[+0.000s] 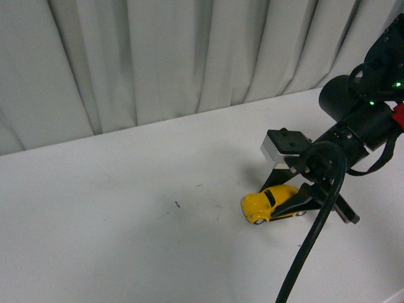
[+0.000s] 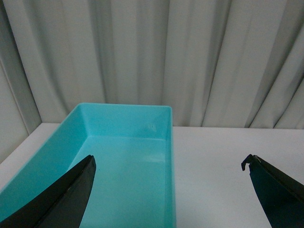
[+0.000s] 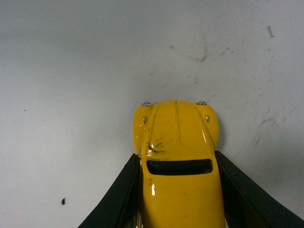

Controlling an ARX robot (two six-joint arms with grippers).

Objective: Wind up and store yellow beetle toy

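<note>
Table (image 1: 126, 246) white, wide. Blue box (image 2: 128, 124) near left gripper (image 2: 168, 162), jaws wide apart. Right gripper (image 3: 176, 156) jaws squeeze sides of yellow beetle toy (image 1: 271, 203), wheels on table. Pull car straight back, press wheels down, hold tight.

Right end effector (image 3: 176, 159) low, fingers clamping yellow beetle toy (image 1: 259, 203); left end effector (image 2: 168, 161) spread wide.

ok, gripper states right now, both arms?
Left gripper: open, holding nothing.
Right gripper: closed on the yellow beetle toy.
</note>
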